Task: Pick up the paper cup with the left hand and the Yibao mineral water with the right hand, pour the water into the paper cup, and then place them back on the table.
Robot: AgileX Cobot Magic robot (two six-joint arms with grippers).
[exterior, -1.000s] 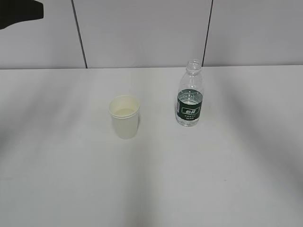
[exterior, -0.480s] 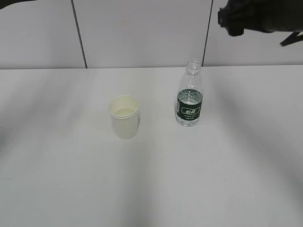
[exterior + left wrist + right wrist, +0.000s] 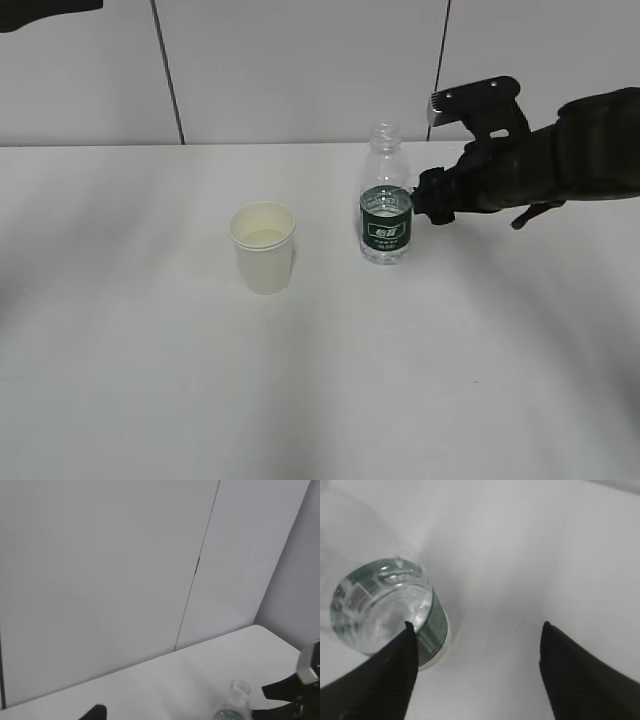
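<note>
Clear Yibao mineral water bottle (image 3: 386, 198) upright on the white surface (image 3: 320, 380), right claw (image 3: 424, 204) beside it.
Spread wide, the right claw has one finger (image 3: 387, 677) touching the green label and the other well clear. The paper cup (image 3: 263, 246) stands apart to the bottle's left. Only a dark tip of the left claw (image 3: 93, 713) shows, so its state cannot be told.
</note>
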